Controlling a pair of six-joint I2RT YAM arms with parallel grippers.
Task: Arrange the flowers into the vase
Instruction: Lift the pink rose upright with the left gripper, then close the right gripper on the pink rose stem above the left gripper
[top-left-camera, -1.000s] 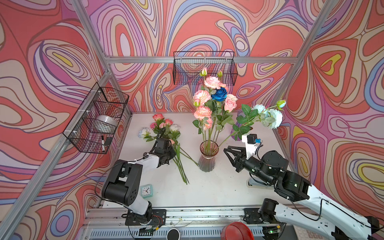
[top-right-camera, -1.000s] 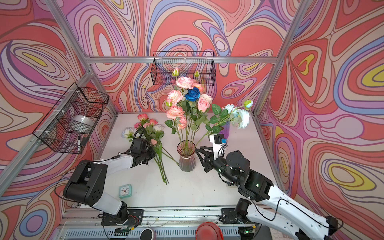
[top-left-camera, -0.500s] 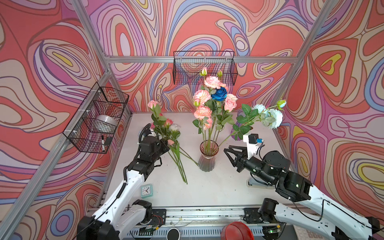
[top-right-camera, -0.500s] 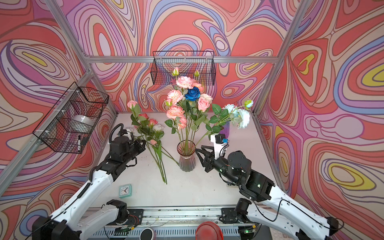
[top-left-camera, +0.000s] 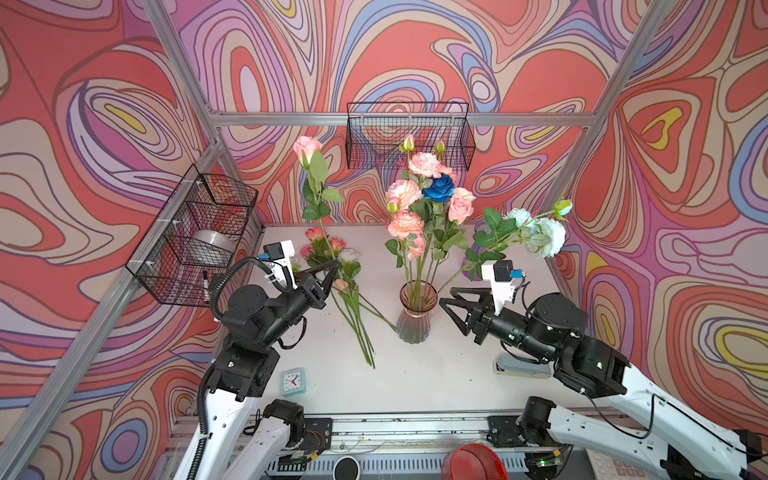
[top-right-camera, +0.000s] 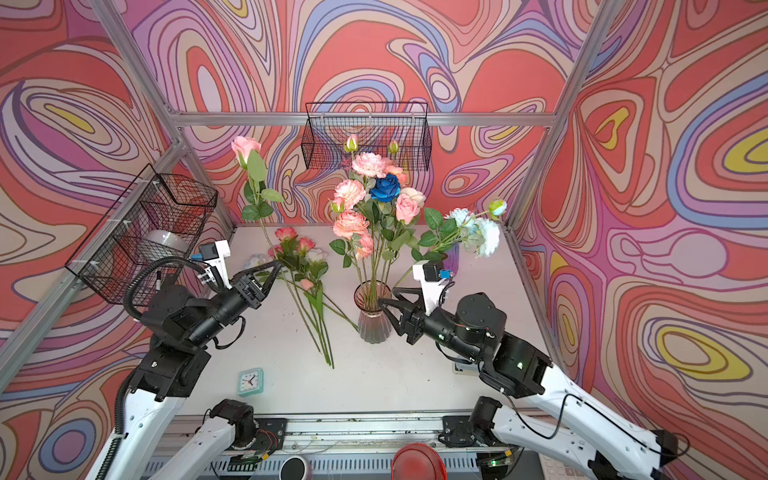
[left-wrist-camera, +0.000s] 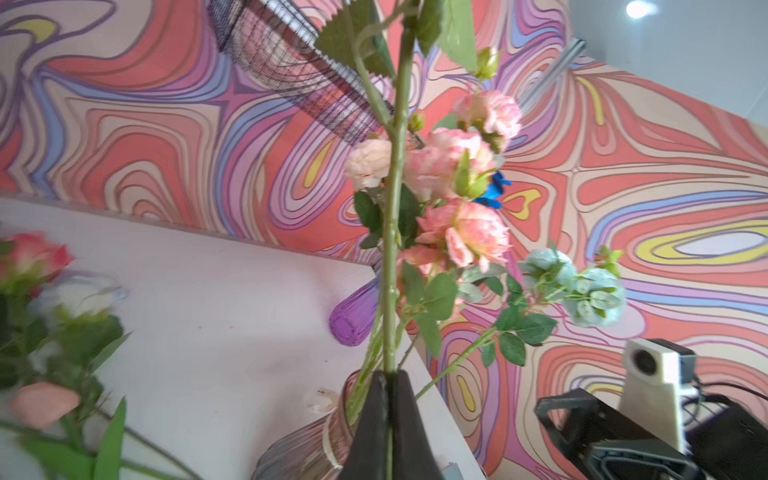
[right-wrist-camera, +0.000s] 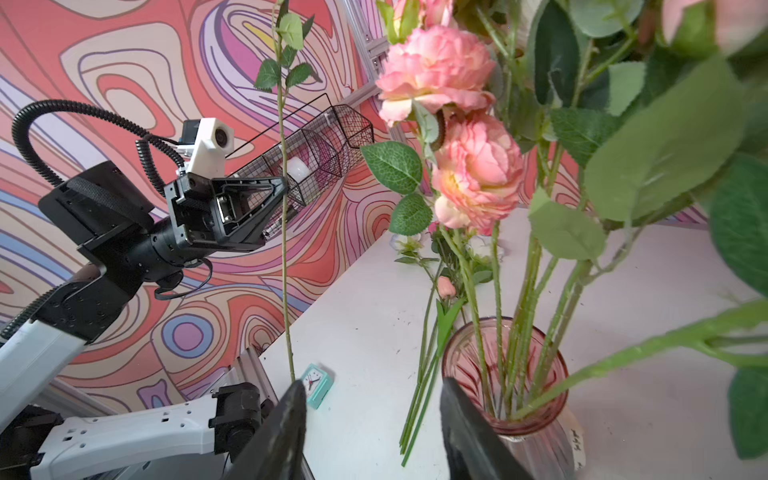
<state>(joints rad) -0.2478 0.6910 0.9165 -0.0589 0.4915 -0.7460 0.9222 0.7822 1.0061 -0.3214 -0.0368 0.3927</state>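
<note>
In both top views the clock (top-left-camera: 293, 381) lies lowest on the table (top-left-camera: 436, 374), toward the bottom of the frame. Higher, left of centre, the left claw (top-left-camera: 333, 265) is clamped tight around mid-stem of a pink rose (top-left-camera: 318, 208), whose bloom stands tall at upper left. Right of centre the right claw (top-left-camera: 446, 298) hangs half spread and empty, just beside the vase (top-left-camera: 413, 320). Between them loose flowers (top-left-camera: 352, 299) lie flat on the table; behind, a bouquet (top-left-camera: 428, 199) fills the vase. The rose looks light, wiry and top-heavy, likely to sway or twist in a pinch; bare stem below the leaves seems the safest hold. The vase mouth sits well right of the held stem.
</note>
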